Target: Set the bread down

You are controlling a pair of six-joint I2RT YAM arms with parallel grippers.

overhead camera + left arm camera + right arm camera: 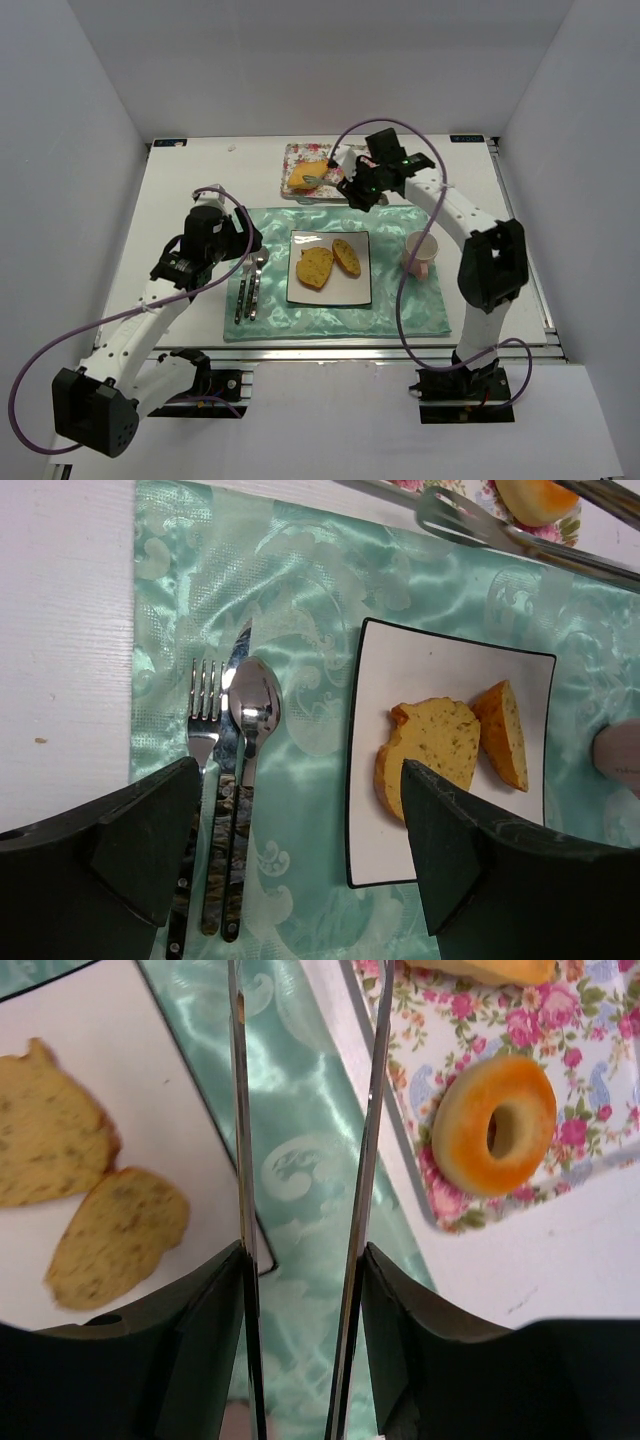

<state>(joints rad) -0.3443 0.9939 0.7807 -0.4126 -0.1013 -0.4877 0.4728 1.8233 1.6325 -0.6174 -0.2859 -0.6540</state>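
Holding a pair of tongs (240,1110), the right gripper (303,1260) has its fingers pressed against the outside of both metal arms. The tong arms stand apart with nothing between them where the right wrist view shows them. The tips reach over the floral tray (292,152) at the far side of the table (190,190). The third slice (303,176) lies on that tray, right at the tong tips; can't tell if they touch it. An orange ring (455,1150) also sits on the tray.

The other bread is on the white plate (330,295) in the middle of the teal placemat (400,300). The larger slice (314,267) lies on the left and the smaller slice (347,257) on the right, with their edges touching.

The left gripper (298,780) hovers above the left part of the placemat with its jaws wide apart, holding nothing. A fork (205,705) and a spoon (253,705) lie side by side below it, left of the plate. A cup (421,250) stands near the placemat's right edge, right of the plate.
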